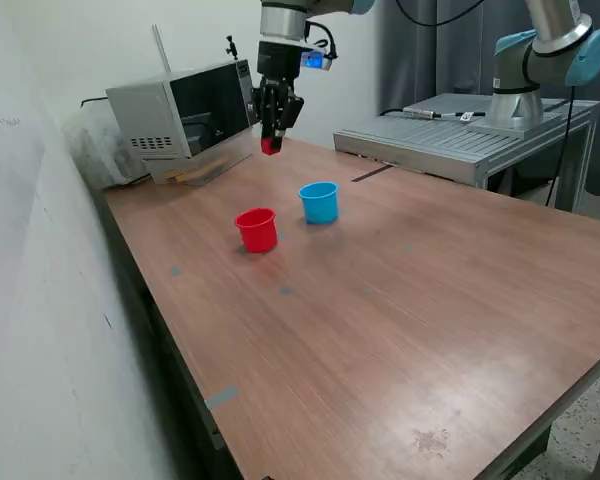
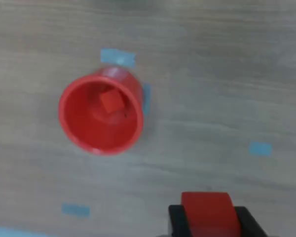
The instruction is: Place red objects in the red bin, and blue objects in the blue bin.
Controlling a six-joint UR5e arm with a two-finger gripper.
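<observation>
Gripper point(image 1: 271, 143) is clamped on a red cube point(image 2: 207, 211) and held high above the wooden table point(image 1: 400, 300), clear of the red cup point(image 2: 99, 114), which already contains one red cube point(image 2: 111, 102), apparently for transfer there.

Wooden table point(image 1: 400, 300) against a white wall point(image 1: 40, 250) — microwave-like appliance point(image 1: 185, 115), grey curtain point(image 1: 440, 50) behind.
</observation>
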